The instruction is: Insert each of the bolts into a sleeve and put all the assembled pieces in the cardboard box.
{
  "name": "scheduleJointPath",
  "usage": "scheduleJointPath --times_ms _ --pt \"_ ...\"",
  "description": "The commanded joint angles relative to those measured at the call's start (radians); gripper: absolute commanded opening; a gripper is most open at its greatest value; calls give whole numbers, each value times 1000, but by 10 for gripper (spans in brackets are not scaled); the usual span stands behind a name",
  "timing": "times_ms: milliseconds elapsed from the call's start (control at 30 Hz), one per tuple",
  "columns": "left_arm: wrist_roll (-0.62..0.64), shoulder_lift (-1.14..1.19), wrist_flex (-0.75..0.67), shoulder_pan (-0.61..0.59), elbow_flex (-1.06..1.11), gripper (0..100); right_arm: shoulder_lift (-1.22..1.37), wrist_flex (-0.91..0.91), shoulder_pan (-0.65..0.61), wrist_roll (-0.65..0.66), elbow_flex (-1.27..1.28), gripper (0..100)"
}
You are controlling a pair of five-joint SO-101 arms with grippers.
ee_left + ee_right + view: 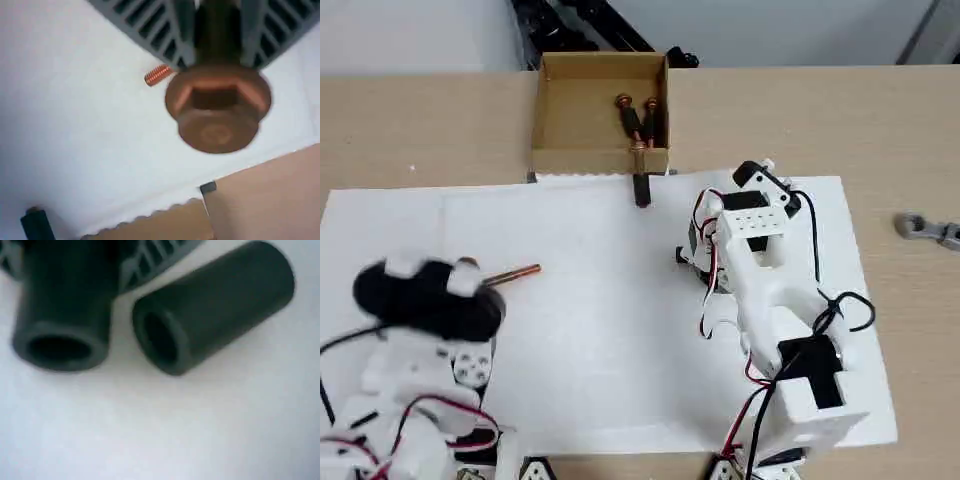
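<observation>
My left gripper (480,275) is at the lower left of the white sheet, shut on a copper bolt (515,273) that stands upright. In the left wrist view the bolt's hex head (217,107) faces the camera between grey fingers (145,25), and another, loose bolt's threaded end (157,75) pokes out beside one. My right gripper (692,255) is low over the sheet's right half, shut on a black sleeve (60,315). A second black sleeve (215,305) lies loose right beside it. The cardboard box (552,110) at the back holds two assembled pieces (632,118). A third assembled piece (640,178) leans over its front wall.
A white sheet (600,330) covers the wooden table (420,120) under both arms. A small grey metal tool (925,228) lies on the bare wood at the far right. Dark equipment stands behind the box.
</observation>
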Motion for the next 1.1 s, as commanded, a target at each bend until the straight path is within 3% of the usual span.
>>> scheduleJointPath --times_ms 0,167,467,667,900,1067 --pt "11 -69 -31 -5 22 5 2 102 -21 8 -31 12" --pt "15 -86 -57 -5 33 5 -85 223 -74 17 -129 12" --pt "46 -86 -80 -5 31 5 -406 331 -156 181 -143 12" --pt "133 -41 -101 -3 27 5 -696 360 -166 387 -143 12" --pt "164 141 -256 5 22 5 -1059 248 -170 715 -124 7" --pt "203 258 -351 40 -28 5 -1242 202 -242 750 -28 7"
